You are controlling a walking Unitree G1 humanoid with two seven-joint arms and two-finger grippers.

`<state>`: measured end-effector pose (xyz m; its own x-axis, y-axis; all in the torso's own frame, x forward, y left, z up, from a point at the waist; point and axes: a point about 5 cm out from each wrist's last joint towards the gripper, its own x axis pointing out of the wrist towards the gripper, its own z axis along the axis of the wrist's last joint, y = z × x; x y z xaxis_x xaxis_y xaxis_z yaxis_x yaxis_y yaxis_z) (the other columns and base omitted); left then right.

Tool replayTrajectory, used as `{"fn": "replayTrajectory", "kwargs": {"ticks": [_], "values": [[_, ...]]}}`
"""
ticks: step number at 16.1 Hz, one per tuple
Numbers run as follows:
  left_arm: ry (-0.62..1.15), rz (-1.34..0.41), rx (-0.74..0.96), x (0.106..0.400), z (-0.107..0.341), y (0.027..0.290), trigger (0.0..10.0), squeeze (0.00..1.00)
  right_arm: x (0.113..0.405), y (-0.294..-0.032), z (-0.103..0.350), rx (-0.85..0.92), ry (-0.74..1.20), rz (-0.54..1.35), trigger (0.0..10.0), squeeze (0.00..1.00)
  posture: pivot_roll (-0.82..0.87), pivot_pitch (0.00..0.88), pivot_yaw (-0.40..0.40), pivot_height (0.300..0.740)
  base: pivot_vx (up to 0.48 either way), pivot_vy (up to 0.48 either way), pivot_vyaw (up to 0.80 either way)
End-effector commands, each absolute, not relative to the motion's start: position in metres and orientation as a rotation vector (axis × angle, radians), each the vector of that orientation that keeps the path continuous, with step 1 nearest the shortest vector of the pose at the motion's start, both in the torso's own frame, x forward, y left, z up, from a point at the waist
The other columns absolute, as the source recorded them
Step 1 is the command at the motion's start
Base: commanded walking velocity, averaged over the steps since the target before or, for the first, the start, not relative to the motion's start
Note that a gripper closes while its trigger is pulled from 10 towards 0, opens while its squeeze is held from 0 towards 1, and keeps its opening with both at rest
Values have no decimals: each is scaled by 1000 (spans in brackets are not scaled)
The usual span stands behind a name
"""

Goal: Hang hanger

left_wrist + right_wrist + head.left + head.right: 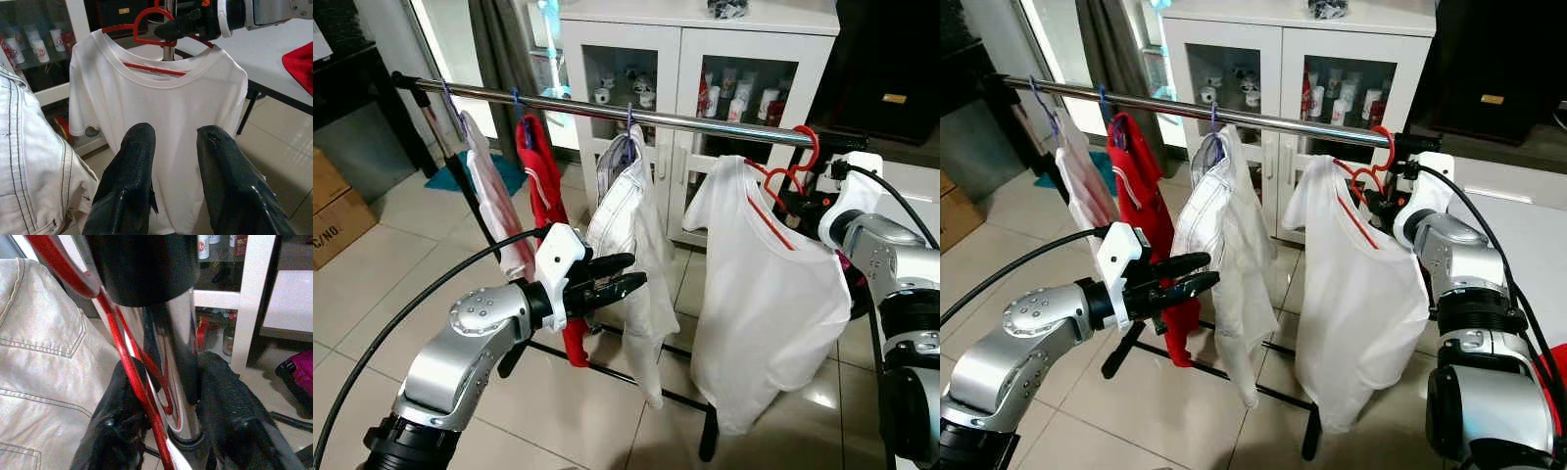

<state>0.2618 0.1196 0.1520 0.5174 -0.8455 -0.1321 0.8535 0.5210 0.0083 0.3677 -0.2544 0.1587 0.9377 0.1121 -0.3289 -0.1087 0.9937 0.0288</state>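
hanger [781,196]: red, carrying white tee, hook looped over rail [705,122] at its right end
right hand [798,201]: open around hanger neck just under rail
left hand [631,272]: spread, idle, well left of hanger

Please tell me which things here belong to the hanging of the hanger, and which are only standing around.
Belonging to the job:
- red plastic hanger
- white T-shirt on it
- shiny metal rail
- right gripper at the hanger

Only around:
- left gripper, open, holding nothing
- white denim jacket
- red garment
- white glass-door cabinet
- cardboard boxes
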Motion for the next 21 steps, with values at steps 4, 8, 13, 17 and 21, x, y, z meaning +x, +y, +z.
{"fn": "replayTrajectory", "kwargs": {"ticks": [4,8,13,17,21], "values": [[101,-1000,104,268,155,124,10000,0,366,-244,153,16,334,182,0,0,23,0,61,740,0,0,0],[46,-889,83,277,162,129,10000,0,366,-241,161,23,263,189,0,0,26,0,61,740,0,0,0],[6,-619,46,292,160,136,10000,0,352,-228,192,-55,27,188,0,0,24,0,51,740,0,0,0],[31,-590,160,284,142,136,10000,0,325,-212,200,-56,-31,198,0,0,17,0,49,740,0,0,0],[13,-556,161,285,141,133,10000,0,313,-201,209,-45,-106,193,0,0,13,0,54,740,0,0,0]]}}
